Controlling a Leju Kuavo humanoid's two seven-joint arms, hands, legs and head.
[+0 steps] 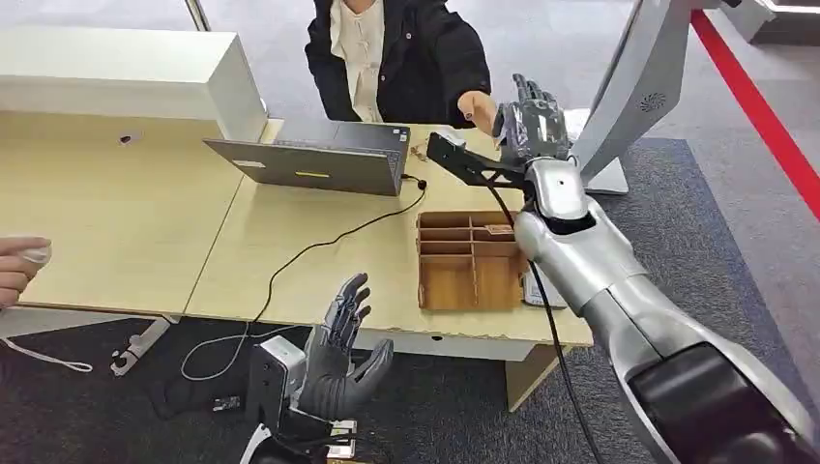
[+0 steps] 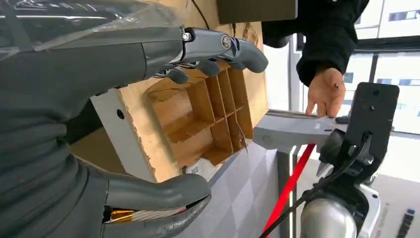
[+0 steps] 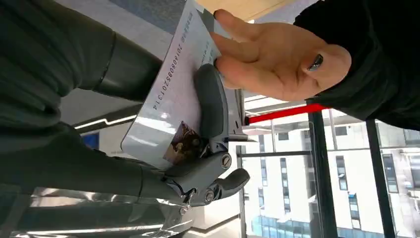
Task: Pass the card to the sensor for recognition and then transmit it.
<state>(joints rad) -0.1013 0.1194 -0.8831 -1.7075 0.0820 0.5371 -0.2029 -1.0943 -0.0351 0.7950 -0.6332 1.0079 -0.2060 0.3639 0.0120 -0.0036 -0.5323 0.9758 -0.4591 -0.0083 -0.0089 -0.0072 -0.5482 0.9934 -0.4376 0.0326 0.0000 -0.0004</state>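
Card (image 3: 168, 109) pinched in right hand (image 3: 148, 148)

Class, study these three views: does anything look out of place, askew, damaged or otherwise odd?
Little stands out. The laptop sits at an angle to the desk edge, and its cable trails off the front. The divided wooden tray looks intact. The right hand holds the card flat at the person's hand, unbent.
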